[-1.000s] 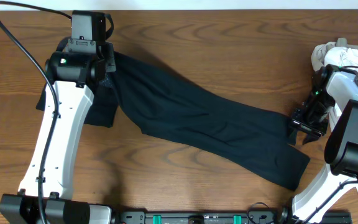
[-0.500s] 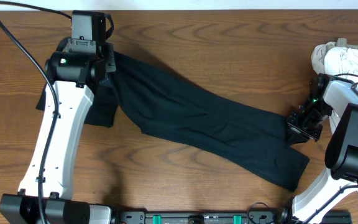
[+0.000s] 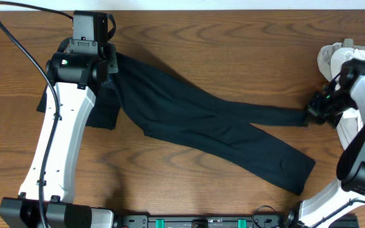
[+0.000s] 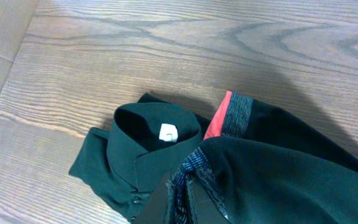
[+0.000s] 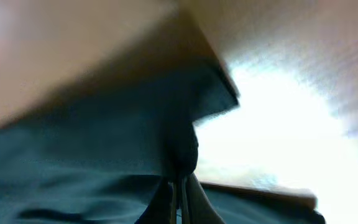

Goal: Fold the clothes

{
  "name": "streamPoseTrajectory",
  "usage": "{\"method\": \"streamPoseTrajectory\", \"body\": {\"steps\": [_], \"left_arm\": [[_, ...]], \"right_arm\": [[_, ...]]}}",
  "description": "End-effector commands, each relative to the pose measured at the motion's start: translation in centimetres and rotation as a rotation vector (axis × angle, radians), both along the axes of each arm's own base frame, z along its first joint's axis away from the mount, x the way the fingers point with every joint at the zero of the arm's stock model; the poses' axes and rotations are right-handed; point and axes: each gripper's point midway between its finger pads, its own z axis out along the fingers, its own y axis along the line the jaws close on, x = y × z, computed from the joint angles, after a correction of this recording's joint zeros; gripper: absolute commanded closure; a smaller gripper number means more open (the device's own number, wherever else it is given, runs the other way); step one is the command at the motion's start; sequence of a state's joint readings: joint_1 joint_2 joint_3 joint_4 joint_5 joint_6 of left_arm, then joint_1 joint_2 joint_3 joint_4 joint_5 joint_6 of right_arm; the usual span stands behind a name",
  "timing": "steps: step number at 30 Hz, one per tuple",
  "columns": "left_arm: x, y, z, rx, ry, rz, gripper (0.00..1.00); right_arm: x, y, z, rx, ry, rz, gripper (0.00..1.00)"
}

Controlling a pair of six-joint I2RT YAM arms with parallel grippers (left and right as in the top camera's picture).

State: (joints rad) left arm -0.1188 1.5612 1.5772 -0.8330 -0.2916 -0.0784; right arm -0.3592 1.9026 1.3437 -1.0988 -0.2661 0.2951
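The dark navy trousers (image 3: pixel 195 120) lie slanting across the table from upper left to lower right. My left gripper (image 4: pixel 180 206) is shut on their grey and orange-red waistband (image 4: pixel 230 114), beside a black collared shirt (image 4: pixel 143 155) with a white label. At the right, my right gripper (image 3: pixel 310 114) is shut on the end of one trouser leg (image 3: pixel 271 116), holding it taut, apart from the other leg (image 3: pixel 284 166). The right wrist view is blurred, with dark cloth pinched between the shut fingers (image 5: pixel 188 200).
A heap of white and beige garments (image 3: pixel 336 56) sits at the right edge behind my right arm. Part of the black shirt (image 3: pixel 106 114) pokes out from under my left arm. The bare wood table (image 3: pixel 233 38) runs along the far side.
My right gripper has shut on the end of the upper trouser leg and drawn it right and away, splitting it from the lower leg. The left arm has stayed still.
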Motion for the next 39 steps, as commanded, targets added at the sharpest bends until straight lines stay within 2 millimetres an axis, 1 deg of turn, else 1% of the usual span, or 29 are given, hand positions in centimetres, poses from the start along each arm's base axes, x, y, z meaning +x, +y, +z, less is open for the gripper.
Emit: {"method": "streamPoseTrajectory", "body": {"steps": [1, 7, 9, 14, 17, 19, 23, 27, 29, 34, 36, 39], "left_arm": [[0.2, -0.3, 1.1, -0.030, -0.036, -0.006, 0.94], [1.1, -1.9, 0.9, -0.100, -0.052, -0.068, 0.93], [1.4, -2.3, 0.5, -0.114, -0.046, -0.086, 0.94], [2.2, -2.6, -1.1, -0.117, -0.012, -0.097, 0.93], [2.7, -2.7, -2.4, -0.111, 0.016, -0.101, 0.94], [3.1, -2.7, -3.1, -0.108, 0.028, -0.104, 0.94], [3.9, -2.8, -4.0, -0.103, 0.033, -0.109, 0.94], [5.1, -3.0, -4.3, -0.104, 0.010, -0.111, 0.94], [5.6, -3.0, -4.1, -0.106, -0.012, -0.112, 0.94], [7.2, -3.2, -2.6, -0.112, -0.103, -0.116, 0.94], [7.7, -3.8, -2.2, -0.135, -0.128, -0.137, 0.94], [8.5, -5.1, -1.7, -0.187, -0.164, -0.189, 0.94]], "right_arm": [[2.6, 0.3, 2.0, 0.105, -0.140, -0.047, 0.99], [5.6, -0.1, 2.7, 0.125, -0.251, -0.126, 0.99], [6.7, -0.5, 2.9, 0.122, -0.291, -0.157, 0.99], [9.7, -1.9, 3.8, 0.087, -0.415, -0.199, 0.99], [11.0, -2.8, 4.3, 0.059, -0.472, -0.224, 0.99], [11.5, -3.3, 4.4, 0.038, -0.489, -0.239, 0.99], [11.3, -5.2, 3.9, -0.045, -0.459, -0.324, 0.99], [10.9, -7.5, 3.7, -0.115, -0.448, -0.394, 0.99], [10.7, -8.6, 3.8, -0.135, -0.451, -0.418, 0.99], [10.0, -11.2, 4.0, -0.140, -0.466, -0.473, 0.99], [9.8, -11.6, 4.1, -0.132, -0.480, -0.457, 0.99], [9.8, -11.9, 4.2, -0.137, -0.495, -0.419, 0.99]]}}
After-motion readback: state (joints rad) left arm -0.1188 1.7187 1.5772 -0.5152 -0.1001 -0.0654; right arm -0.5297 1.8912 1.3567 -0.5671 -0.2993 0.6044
